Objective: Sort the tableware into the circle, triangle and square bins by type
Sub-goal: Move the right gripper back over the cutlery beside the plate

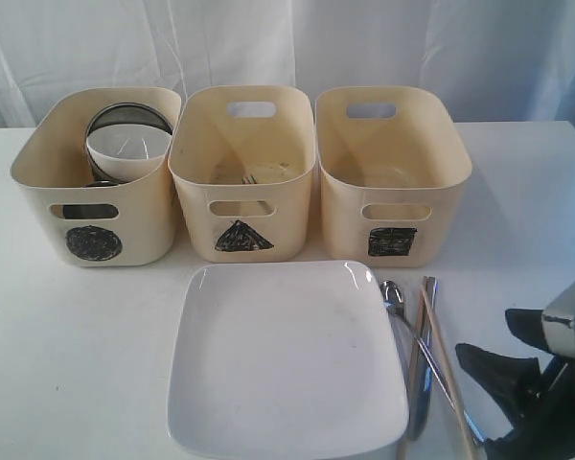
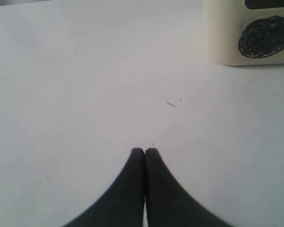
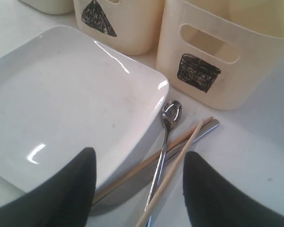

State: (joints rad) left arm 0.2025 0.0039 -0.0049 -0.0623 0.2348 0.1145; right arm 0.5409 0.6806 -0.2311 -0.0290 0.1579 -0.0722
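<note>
Lying flat on the white surface [image 1: 67, 364], the large square white plate [image 1: 287, 355] is found just in front of the triangle bin [image 1: 241, 206] and the square bin [image 1: 431, 192]. Against the plate's right edge a steel spoon [image 1: 391, 290], a steel knife [image 1: 422, 331] and the wooden chopsticks [image 1: 448, 364] are crossed over one another; in the right wrist view one chopstick is seen running under the plate's rim. The circle bin [image 1: 38, 182], at the left end of the row, is filled with a small white bowl [image 1: 126, 149] leaning against the rim of a steel bowl [image 1: 105, 120], and a fork [image 1: 249, 178] is seen on the floor of the triangle bin. The right gripper [image 3: 139, 156] is held over the cutlery and the plate's near corner, its jaws spread wide and nothing grasped between them. The left gripper [image 2: 144, 151] is held over bare surface near the circle bin, its fingertips pressed together with nothing between them.
</note>
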